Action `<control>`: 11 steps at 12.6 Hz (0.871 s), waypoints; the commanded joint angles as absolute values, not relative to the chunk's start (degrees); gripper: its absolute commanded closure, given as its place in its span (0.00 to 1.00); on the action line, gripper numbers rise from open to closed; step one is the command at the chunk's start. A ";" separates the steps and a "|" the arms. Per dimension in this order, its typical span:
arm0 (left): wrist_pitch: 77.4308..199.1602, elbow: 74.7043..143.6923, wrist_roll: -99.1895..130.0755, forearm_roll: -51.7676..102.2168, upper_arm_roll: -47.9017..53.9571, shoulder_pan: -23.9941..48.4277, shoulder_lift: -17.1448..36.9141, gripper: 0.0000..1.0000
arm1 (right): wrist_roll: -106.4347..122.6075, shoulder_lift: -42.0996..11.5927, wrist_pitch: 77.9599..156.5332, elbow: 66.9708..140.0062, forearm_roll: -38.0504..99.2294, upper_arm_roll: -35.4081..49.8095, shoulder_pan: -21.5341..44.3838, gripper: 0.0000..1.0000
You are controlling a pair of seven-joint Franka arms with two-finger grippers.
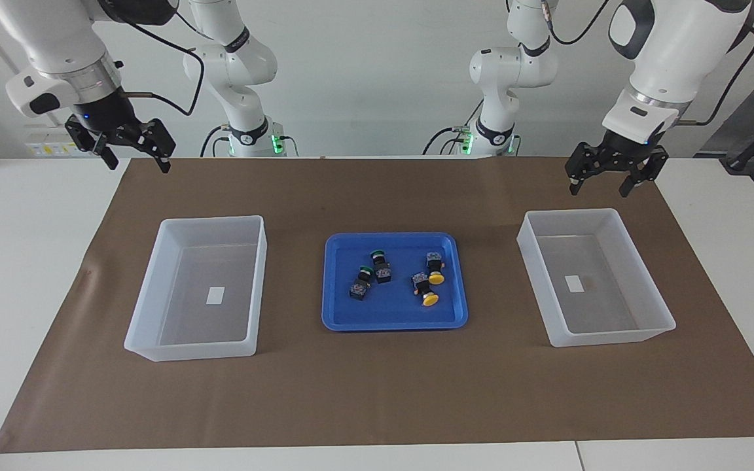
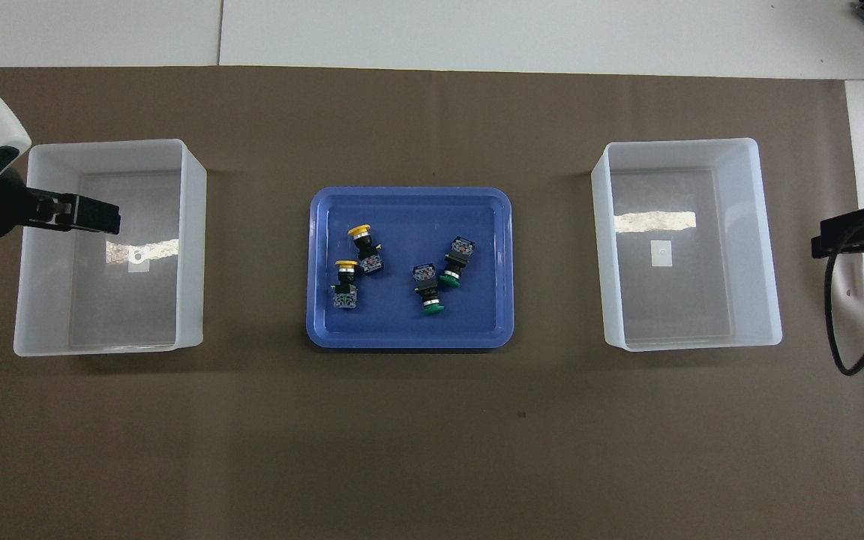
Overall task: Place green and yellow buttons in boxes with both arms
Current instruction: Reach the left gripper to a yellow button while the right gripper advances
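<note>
- Blue tray (image 1: 394, 319) at the middle of a brown mat (image 1: 377, 392) on the white tabletop (image 1: 17, 261).
- In the tray: two green buttons (image 1: 370, 273) toward the right arm's end, two yellow buttons (image 1: 430, 286) toward the left arm's end, all lying on their sides.
- One translucent box at each end: right-arm box (image 1: 154, 288), left-arm box (image 1: 534, 261).
- Left gripper (image 1: 607, 178) raised over the left-arm box's edge, fingers apart, holding nothing.
- Right gripper (image 1: 136, 158) raised over the mat's side edge, fingers apart, holding nothing.

Blue tray (image 1: 395, 320) (image 2: 409, 337): shallow, rectangular, centred on brown paper mat (image 1: 377, 399) (image 2: 402, 435). Mat covers white table (image 1: 17, 216) (image 2: 477, 30); bare margin at 12 o'clock overhead.
</note>
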State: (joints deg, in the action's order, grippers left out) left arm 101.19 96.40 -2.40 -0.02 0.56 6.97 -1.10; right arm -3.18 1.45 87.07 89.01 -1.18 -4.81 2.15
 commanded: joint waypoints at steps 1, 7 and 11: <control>108.60 104.30 -2.11 -0.18 0.18 10.97 -2.90 0.00 | -3.16 2.81 86.66 90.44 -0.18 -4.92 2.28 0.00; 134.08 121.09 9.75 -0.18 0.26 21.86 0.61 0.00 | -3.16 2.90 86.14 90.44 -0.18 -4.83 2.02 0.00; 143.51 126.04 9.93 -0.18 0.26 26.00 2.97 0.00 | -2.72 2.90 86.48 90.44 -0.18 -4.75 2.10 0.00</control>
State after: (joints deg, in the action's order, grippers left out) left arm 140.46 124.35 9.40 0.00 1.13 23.54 2.53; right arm -3.18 1.46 86.61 89.01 -1.18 -4.82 2.02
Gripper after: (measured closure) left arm 0.000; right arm 0.000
